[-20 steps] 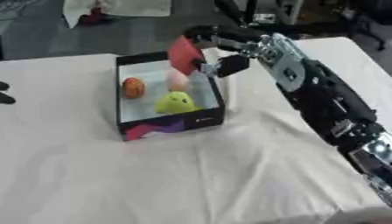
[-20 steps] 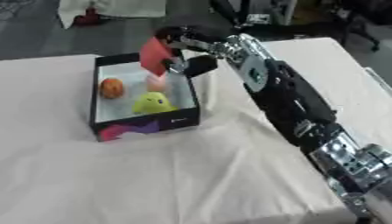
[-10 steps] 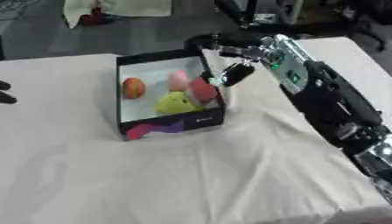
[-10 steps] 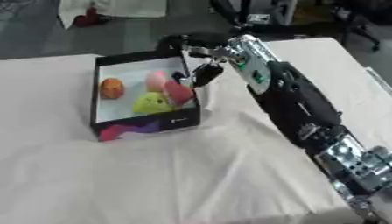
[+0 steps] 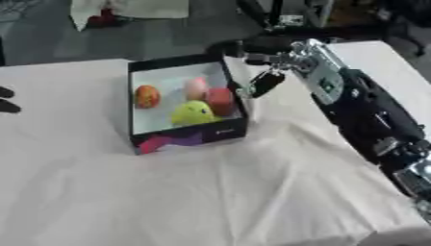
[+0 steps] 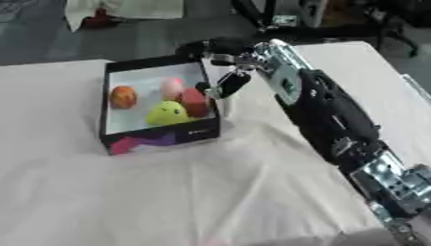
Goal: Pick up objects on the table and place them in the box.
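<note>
Four small things sit inside the box (image 5: 187, 137), which is black outside and white inside. One is an orange round thing (image 5: 146, 96) near the left wall. One is a pale pink thing (image 5: 195, 88) toward the back. One is a red thing (image 5: 221, 100) close to the right wall, just in front of the pink one. One is a yellow-green lumpy thing (image 5: 193, 114) near the front, touching or almost touching the red one. The front of the box has a pink and purple patch near its left corner. The box stands on a table covered with a white cloth (image 5: 210, 192), and the cloth has some folds in it beside the box. The right hand (image 6: 225, 62) is up by the back right corner of the box, just outside the right wall. It holds nothing, and its fingers (image 5: 264, 82) reach out level to the left and spread a bit, with the tips near the top edge of the wall. The right arm (image 5: 366, 115) is black with a silver part, and it comes in from the lower right side across the cloth. The left hand (image 5: 6, 99) shows only as a dark bit at the far left edge, well apart from the box, and I cannot tell how its fingers are.
</note>
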Robot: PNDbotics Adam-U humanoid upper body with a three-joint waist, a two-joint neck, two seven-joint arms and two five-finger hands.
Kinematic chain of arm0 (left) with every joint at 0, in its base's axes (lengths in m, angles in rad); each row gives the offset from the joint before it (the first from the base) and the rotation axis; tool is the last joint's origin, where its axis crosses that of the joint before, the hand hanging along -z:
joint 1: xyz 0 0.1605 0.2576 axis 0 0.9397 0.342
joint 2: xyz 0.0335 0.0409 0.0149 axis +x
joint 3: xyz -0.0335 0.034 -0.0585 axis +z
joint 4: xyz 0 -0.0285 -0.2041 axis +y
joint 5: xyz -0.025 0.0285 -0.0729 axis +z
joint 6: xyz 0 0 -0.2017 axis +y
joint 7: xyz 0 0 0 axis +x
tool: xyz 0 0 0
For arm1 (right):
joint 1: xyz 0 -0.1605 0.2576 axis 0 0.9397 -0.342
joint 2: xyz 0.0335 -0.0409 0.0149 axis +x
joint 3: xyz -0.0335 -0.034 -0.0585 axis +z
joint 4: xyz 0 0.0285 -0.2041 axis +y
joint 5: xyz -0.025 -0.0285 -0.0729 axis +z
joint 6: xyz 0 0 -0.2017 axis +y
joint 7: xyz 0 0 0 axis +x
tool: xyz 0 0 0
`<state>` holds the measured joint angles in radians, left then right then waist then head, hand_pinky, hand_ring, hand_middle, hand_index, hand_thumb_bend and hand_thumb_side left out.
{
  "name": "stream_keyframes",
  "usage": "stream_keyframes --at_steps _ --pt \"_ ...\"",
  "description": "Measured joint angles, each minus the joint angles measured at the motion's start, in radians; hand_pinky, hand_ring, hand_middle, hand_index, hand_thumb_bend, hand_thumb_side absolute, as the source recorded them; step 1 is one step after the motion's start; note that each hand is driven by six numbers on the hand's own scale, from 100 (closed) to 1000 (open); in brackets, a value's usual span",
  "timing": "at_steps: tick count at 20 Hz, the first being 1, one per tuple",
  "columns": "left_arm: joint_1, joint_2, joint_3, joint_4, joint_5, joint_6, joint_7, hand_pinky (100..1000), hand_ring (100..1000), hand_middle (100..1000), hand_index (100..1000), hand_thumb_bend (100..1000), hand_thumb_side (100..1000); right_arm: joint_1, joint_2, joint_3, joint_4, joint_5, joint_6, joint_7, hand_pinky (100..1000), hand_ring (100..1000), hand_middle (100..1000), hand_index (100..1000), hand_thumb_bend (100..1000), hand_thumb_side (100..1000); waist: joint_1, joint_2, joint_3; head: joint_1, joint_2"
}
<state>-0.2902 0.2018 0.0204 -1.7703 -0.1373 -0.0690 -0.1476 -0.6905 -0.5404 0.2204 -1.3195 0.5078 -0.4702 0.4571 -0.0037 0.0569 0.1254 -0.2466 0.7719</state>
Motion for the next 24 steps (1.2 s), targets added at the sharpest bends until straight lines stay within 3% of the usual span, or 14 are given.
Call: stream_keyframes --at_steps 6,10,13,17,24 --pt "0.013 0.013 0.009 0.0 0.0 0.002 0.008 647 521 558 796 100 882 0.305 -0.069 -0.122 -0.304 -0.366 0.117 -0.096 923 800 886 972 100 399 -0.006 0.0 -0.032 0.046 0.0" --pt "0.022 0.026 0.011 0.001 -0.002 0.004 0.012 647 522 558 796 100 884 0.51 -0.035 -0.22 -0.489 -0.492 0.176 -0.132 910 781 864 961 100 430 -0.015 0.0 -0.055 0.089 0.0" --pt "0.023 0.026 0.01 0.001 -0.002 0.004 0.012 647 522 558 796 100 886 0.632 0.044 -0.281 -0.582 -0.506 0.209 -0.161 893 757 848 956 100 447 -0.015 0.0 -0.059 0.111 0.0" --pt "0.023 0.025 0.009 0.002 -0.002 0.005 0.01 647 523 558 795 100 891 0.738 0.162 -0.328 -0.641 -0.484 0.238 -0.209 884 741 832 945 100 448 -0.015 0.0 -0.072 0.132 0.0" --pt "0.024 0.014 0.003 0.007 0.005 0.004 0.004 646 523 558 795 100 893 0.833 0.312 -0.35 -0.652 -0.416 0.265 -0.254 873 720 811 933 100 443 -0.015 0.0 -0.085 0.155 0.0"
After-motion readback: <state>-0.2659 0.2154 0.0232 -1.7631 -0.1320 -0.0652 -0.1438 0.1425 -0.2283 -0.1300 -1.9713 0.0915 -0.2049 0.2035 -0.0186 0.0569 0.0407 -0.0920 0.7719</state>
